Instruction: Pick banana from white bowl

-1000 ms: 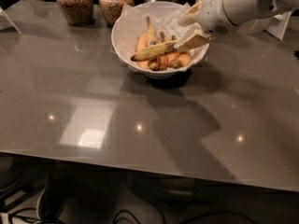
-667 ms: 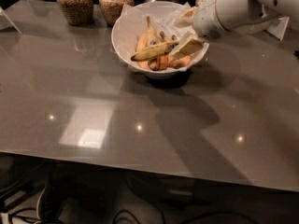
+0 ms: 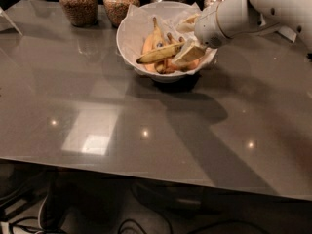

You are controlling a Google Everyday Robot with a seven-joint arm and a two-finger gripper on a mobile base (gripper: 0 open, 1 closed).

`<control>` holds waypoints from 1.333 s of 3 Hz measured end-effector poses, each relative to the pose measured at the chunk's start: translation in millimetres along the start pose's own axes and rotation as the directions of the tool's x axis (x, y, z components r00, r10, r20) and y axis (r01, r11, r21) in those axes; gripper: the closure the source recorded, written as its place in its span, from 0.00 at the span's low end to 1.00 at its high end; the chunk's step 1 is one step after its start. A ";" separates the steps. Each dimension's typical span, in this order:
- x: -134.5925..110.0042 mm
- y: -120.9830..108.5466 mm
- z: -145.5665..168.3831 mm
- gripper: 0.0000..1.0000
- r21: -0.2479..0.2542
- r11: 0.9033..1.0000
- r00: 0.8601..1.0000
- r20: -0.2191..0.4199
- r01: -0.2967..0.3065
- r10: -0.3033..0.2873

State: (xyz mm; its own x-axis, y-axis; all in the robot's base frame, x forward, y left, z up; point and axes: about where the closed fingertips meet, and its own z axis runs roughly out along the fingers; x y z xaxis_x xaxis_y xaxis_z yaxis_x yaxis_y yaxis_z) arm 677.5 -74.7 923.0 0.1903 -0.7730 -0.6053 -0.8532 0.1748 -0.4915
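Note:
The white bowl (image 3: 127,38), lined with crumpled white paper, stands at the back middle of the grey table. Several bananas lie in it. The longest, slim speckled banana (image 3: 158,54) lies crosswise on top, with its dark tip to the left. My gripper (image 3: 188,37) reaches into the bowl from the right on a white arm. It is open. Its lower finger (image 3: 187,53) is at the banana's right end and its upper finger (image 3: 189,20) is near the bowl's far rim. Shorter orange bananas (image 3: 155,32) lie behind and under the long one.
Two brown-filled glass jars (image 3: 78,4) (image 3: 121,1) stand behind the bowl at the left, and one more stands behind the bowl's middle and one behind the arm at the back. The white arm (image 3: 253,9) crosses the back right corner. The table's front edge runs along the bottom.
My gripper has moved down and to the left, deeper into the bowl, and its lower finger has come to the long banana's right end. The bananas have not moved.

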 end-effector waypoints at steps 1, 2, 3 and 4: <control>9.2 -6.4 11.3 0.39 0.004 1.000 1.000 -0.012 -0.001 0.001; 21.6 -6.9 21.9 0.38 -0.002 1.000 0.999 -0.036 -0.005 0.005; 31.7 -5.1 30.6 0.40 -0.012 1.000 0.998 -0.058 -0.011 0.010; 31.7 -5.1 30.6 0.58 -0.012 1.000 0.998 -0.058 -0.011 0.010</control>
State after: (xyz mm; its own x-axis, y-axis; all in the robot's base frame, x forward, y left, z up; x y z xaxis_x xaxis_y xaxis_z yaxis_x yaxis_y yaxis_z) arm 702.8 -81.4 887.1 0.1533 -0.8050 -0.5731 -0.8611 0.1756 -0.4771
